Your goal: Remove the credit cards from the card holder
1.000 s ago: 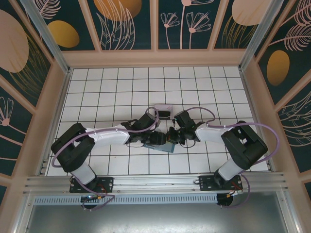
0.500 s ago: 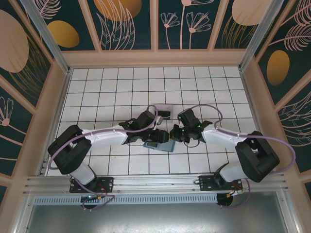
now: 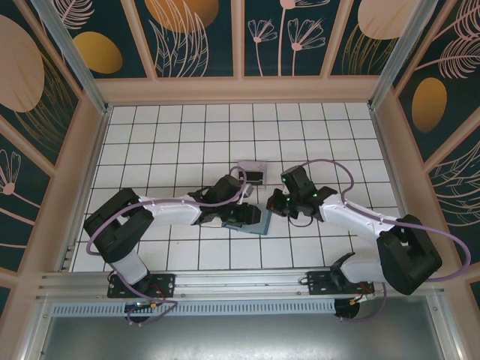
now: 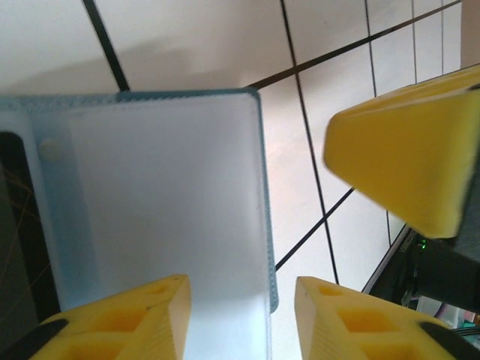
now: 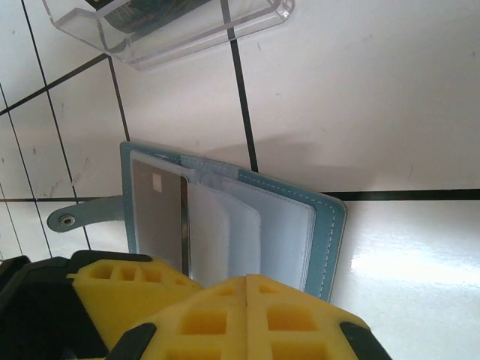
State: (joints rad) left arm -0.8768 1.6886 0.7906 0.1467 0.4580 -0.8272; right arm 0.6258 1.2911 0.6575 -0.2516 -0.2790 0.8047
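Right wrist: shut right claw (image 5: pixel 247 296) partly hides card holder (image 5: pixel 289 217); left claw (image 4: pixel 241 300) parted.

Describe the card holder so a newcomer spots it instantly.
Start at the white tiled floor, near its middle. Just below the clear plastic box in the top view lies the card holder: opaque slate-blue, open like a book.
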